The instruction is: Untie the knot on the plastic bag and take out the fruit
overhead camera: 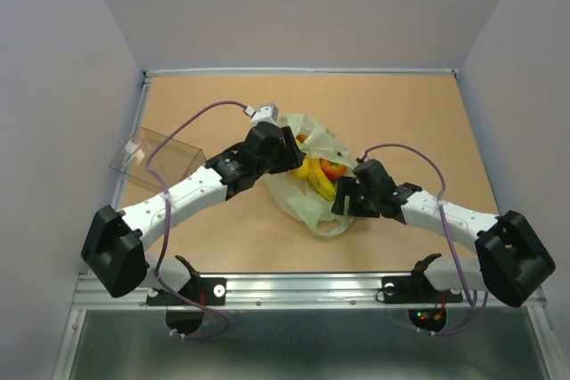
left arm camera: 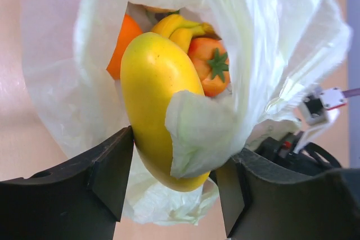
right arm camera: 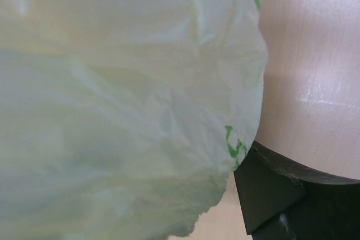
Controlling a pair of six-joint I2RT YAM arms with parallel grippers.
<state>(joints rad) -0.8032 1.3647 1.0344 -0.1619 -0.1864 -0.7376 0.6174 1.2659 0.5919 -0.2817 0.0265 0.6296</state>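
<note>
The pale green plastic bag (overhead camera: 307, 209) lies mid-table with its mouth gaping; the knot is out of view. Inside it shows the fruit (overhead camera: 319, 172). In the left wrist view a big yellow fruit (left arm camera: 152, 82) sticks out of the bag (left arm camera: 270, 54), with a banana (left arm camera: 177, 26) and an orange fruit with a green top (left arm camera: 211, 71) behind it. My left gripper (left arm camera: 177, 178) grips the yellow fruit, a flap of film over its right side. My right gripper (overhead camera: 345, 198) presses against the bag's right side. There the bag (right arm camera: 124, 111) hides all but one finger (right arm camera: 270, 195).
A clear rigid box (overhead camera: 156, 162) stands at the left of the table, beside my left arm. White walls close in the table at the back and on both sides. A metal rail (overhead camera: 294, 287) runs along the near edge.
</note>
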